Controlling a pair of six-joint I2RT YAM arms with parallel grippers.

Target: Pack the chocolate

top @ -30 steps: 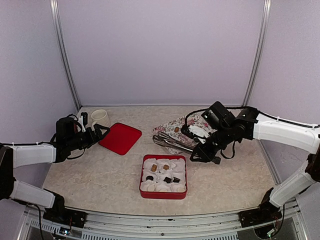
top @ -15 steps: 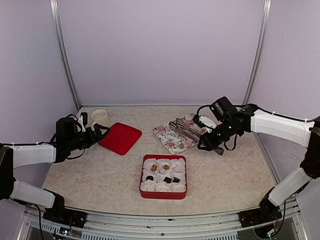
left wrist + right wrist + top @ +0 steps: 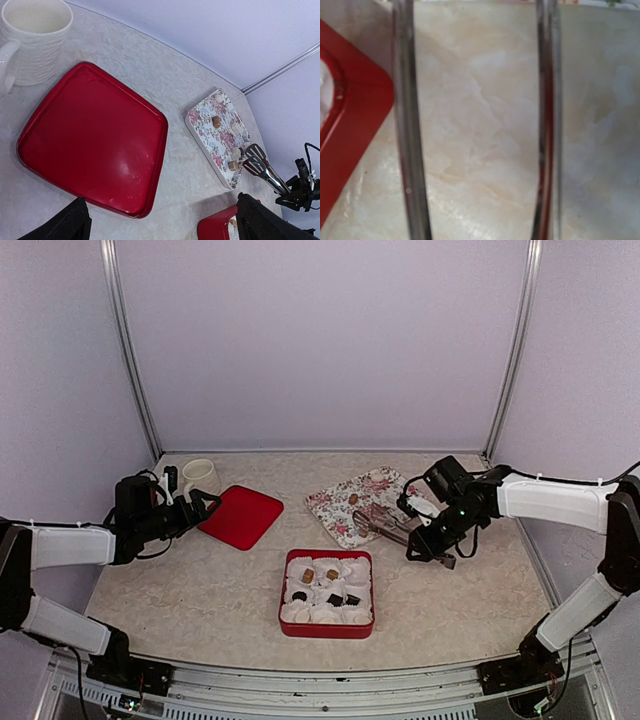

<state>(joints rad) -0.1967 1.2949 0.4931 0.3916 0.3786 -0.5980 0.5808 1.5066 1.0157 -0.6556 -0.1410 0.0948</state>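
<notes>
Right wrist view gives you only the two arms of the tongs (image 3: 407, 125), sprung apart over the table (image 3: 480, 125), a corner of the red box (image 3: 365, 110) at left. Your right gripper (image 3: 427, 541) is closed partway on their handles, tips over the plate (image 3: 330, 505). Tan chocolates (image 3: 216, 121) lie on that plate; others sit in paper cups (image 3: 356, 570) in the box by the table's near edge. Left gripper (image 3: 198, 506) hangs wide open, empty, near the red lid (image 3: 90, 145). Squeeze off-centre and a piece could skid off the plate, or the tongs twist in your grip. Tong tips and your fingers are cut off; whether the tips hold anything, I cannot tell
</notes>
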